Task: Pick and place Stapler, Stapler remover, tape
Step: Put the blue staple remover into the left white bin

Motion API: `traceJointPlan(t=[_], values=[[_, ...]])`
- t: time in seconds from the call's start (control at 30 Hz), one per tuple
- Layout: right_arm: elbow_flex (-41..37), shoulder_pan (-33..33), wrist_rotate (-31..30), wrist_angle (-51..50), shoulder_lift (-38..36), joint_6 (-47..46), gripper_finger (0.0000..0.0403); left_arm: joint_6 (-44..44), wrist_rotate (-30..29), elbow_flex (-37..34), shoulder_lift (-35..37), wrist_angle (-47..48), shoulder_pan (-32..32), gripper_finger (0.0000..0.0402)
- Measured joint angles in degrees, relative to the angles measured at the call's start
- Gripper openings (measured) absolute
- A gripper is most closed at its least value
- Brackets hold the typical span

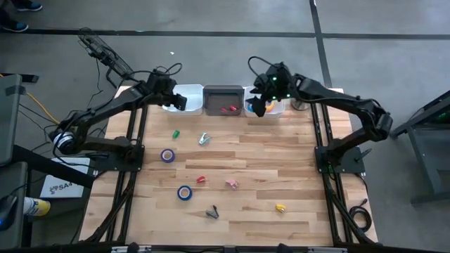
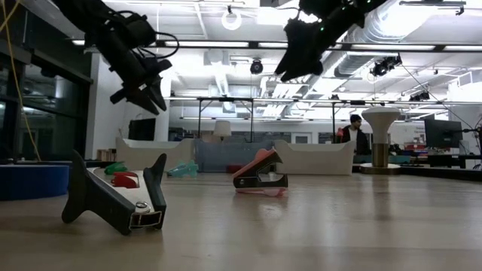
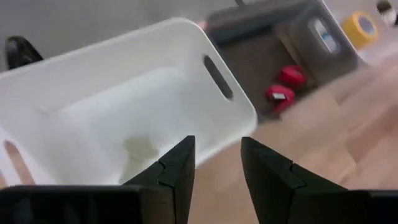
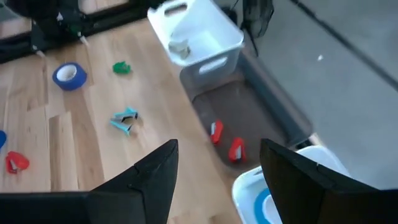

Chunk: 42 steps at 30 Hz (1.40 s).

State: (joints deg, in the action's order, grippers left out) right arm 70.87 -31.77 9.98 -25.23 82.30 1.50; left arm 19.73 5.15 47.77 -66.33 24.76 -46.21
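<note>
Both grippers hang above the bins at the table's far edge. My left gripper [image 1: 176,102] is open over the left white bin [image 3: 112,93], nothing between its fingers. My right gripper [image 1: 260,105] stands open above the right white bin [image 4: 311,162], which holds a blue tape roll [image 4: 266,205]. On the table lie a purple-blue tape roll [image 1: 167,155], a blue tape roll [image 1: 184,192], a teal staple remover [image 1: 204,139], a black staple remover [image 2: 113,199] and a pink-red one [image 2: 260,175]. Which piece is the stapler I cannot tell.
A grey bin [image 1: 223,100] between the white ones holds two small red pieces [image 3: 283,87]. The left white bin has a pale item [image 4: 179,46] inside. Small green [image 1: 176,133], red [image 1: 201,180] and yellow [image 1: 280,208] pieces lie on the wood. A yellow roll [image 3: 360,25] sits past the grey bin.
</note>
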Motion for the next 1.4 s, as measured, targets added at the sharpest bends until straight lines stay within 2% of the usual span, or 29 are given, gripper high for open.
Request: traceJointPlan(t=[0.4, 0.77, 0.87, 1.03, 1.17, 1.27, 1.4], values=[[0.0, -5.2, 0.0, -5.6, -7.4, 6.3, 0.0217, 6.1, -8.5, 0.0, 0.0, 3.3, 16.9, 0.0129], [0.0, -7.3, 0.1, -9.7, -9.6, 10.6, 0.0216, 11.2, -9.6, 0.0, -0.2, 4.6, 27.3, 0.0135], [0.0, -7.3, 0.1, -10.5, -9.6, 10.7, 0.0216, 12.0, -9.2, 0.0, -0.2, 4.6, 29.9, 0.0164], [0.0, -7.3, 1.1, -11.0, -9.6, 11.0, 0.0216, 12.2, -12.2, 0.0, -2.3, 5.1, 34.0, 0.0252], [0.0, -7.3, 1.2, -11.4, -9.6, 11.5, 0.0217, 10.6, -15.0, 0.0, -6.8, 4.8, 37.2, 0.0310], [0.0, -7.3, 2.0, -11.5, -9.6, 11.5, 0.0217, 9.2, -17.3, 0.0, -10.7, 4.5, 39.3, 0.0329], [0.0, -7.3, 2.5, -11.6, -9.6, 11.5, 0.0216, 9.0, -20.0, 0.0, -15.5, 3.3, 40.7, 0.0332]])
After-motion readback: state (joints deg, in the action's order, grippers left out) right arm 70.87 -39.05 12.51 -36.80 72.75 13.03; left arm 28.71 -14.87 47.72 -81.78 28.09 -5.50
